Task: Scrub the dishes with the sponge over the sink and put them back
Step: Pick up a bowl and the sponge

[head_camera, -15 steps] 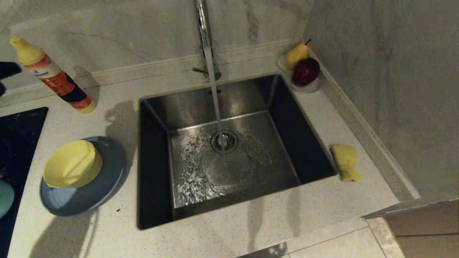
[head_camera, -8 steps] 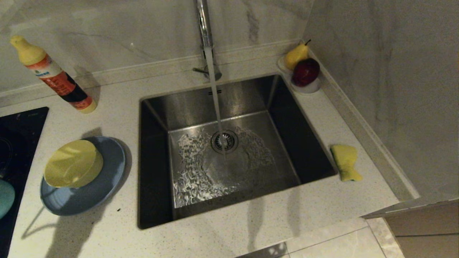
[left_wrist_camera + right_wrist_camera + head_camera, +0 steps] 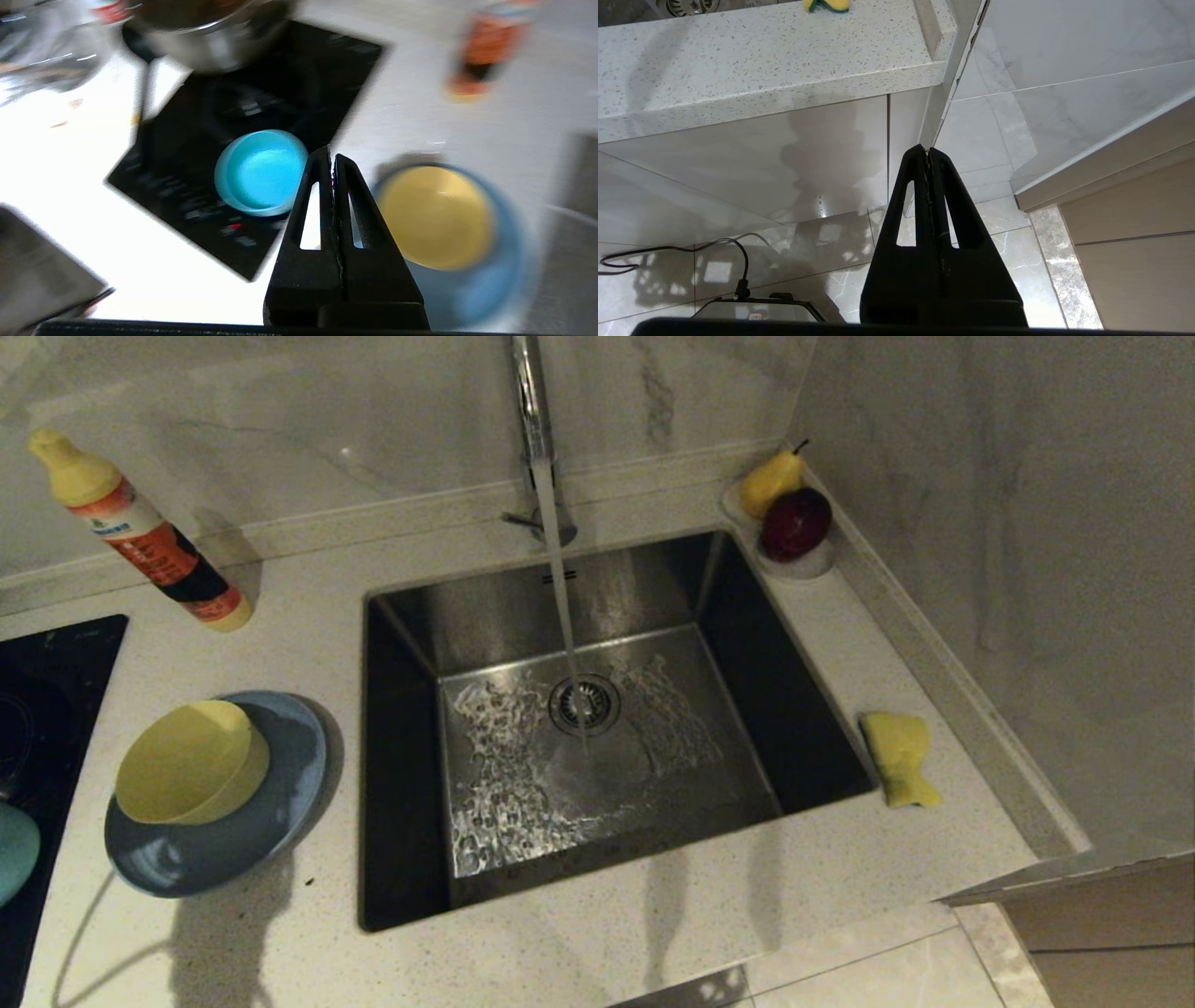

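Left gripper (image 3: 332,161), pressed together and empty, hangs between teal bowl (image 3: 260,172) and yellow bowl (image 3: 437,217).

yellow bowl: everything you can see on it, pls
The yellow bowl is small, round, pale yellow and matte, with smooth sides and no markings. It rests on the blue plate, tilted in the head view so its opening faces the camera; it looks empty. The plate sits on the speckled counter left of the sink, beside the black cooktop. In the left wrist view it lies just past the shut left gripper, untouched. Only the plate touches it.
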